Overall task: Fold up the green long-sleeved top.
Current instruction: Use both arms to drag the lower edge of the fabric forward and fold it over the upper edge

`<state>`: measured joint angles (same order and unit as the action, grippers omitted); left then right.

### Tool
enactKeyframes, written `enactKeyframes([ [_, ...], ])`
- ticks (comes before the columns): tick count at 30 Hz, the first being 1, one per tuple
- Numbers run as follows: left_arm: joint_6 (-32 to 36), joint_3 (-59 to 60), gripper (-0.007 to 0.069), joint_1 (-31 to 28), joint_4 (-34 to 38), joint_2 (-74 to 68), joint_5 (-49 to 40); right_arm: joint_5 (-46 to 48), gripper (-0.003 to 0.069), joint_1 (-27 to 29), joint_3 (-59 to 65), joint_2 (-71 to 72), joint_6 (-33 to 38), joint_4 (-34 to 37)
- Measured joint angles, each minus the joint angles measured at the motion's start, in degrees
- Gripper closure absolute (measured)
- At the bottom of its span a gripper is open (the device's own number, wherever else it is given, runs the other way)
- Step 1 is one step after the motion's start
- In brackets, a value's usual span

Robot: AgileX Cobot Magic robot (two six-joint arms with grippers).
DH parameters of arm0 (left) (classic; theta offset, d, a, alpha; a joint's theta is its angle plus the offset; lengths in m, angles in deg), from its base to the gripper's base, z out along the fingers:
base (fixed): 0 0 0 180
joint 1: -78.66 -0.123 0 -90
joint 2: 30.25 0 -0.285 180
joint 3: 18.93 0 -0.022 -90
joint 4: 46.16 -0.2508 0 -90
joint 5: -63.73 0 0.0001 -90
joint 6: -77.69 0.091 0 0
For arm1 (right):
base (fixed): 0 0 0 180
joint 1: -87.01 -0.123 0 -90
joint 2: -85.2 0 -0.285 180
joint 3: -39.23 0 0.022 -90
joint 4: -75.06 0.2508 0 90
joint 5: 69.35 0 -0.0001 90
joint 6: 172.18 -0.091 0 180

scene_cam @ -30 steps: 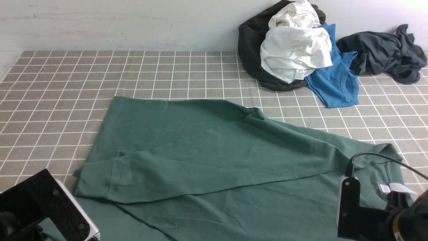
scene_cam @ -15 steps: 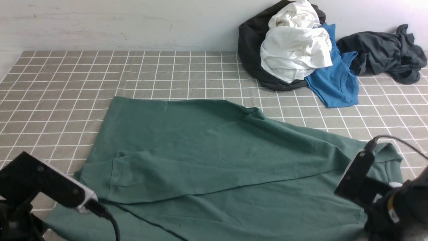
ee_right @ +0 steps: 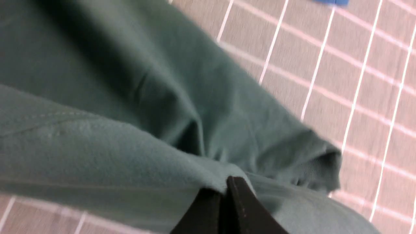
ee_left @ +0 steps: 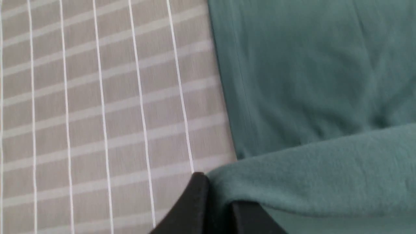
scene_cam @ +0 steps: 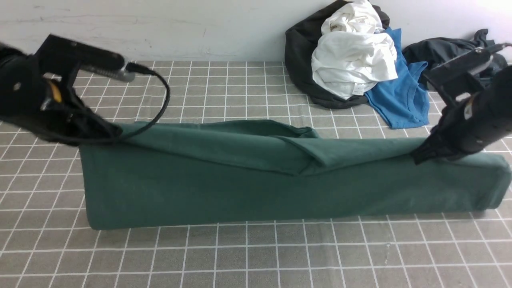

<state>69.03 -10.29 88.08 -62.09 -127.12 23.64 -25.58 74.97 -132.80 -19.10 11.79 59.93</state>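
Between the two sets of fingers the green long-sleeved top stretches as one long band. Its long axis runs straight across from the left fingers to the right fingers. Both pairs are pressed together on a pinch of the green cloth; each wrist view shows black tips closed with fabric bunched over them.

Below the fingers, on the robot's side, a sheet of the top drops to the table and meets it along a straight lower fold. Beyond the fingers the rest of the garment lies low, with a folded layer slanting across it.

The left fingers hold one end and the right fingers the other, at roughly the same height, so neither arm is nearer the work. By my judgement the held edge has to travel away from the robot and over the low part. Both arms would need to move together to keep the band taut and the fold line square.

No container is in view. A loose heap of clothes, white, black and blue, lies well beyond the right fingers, against the wall.
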Motion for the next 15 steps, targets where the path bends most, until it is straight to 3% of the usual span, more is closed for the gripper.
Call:
enactKeyframes([
  [8, 0.1, -21.0, 0.0596, -0.1, -3.8, -25.2, -1.7, -0.5, 0.0629, 2.0, -11.2, -14.8, -0.9, 0.3],
  [11, 0.1, -29.1, 0.0546, -0.1, -3.8, -34.1, -6.6, 0.2, 0.0539, 2.6, -14.2, -18.5, -1.8, 0.9],
  [15, 0.1, -37.6, 0.0387, -0.4, -3.8, -40.1, -11.5, 3.3, 0.0391, 2.6, -18.3, -19.3, -5.0, 1.3],
])
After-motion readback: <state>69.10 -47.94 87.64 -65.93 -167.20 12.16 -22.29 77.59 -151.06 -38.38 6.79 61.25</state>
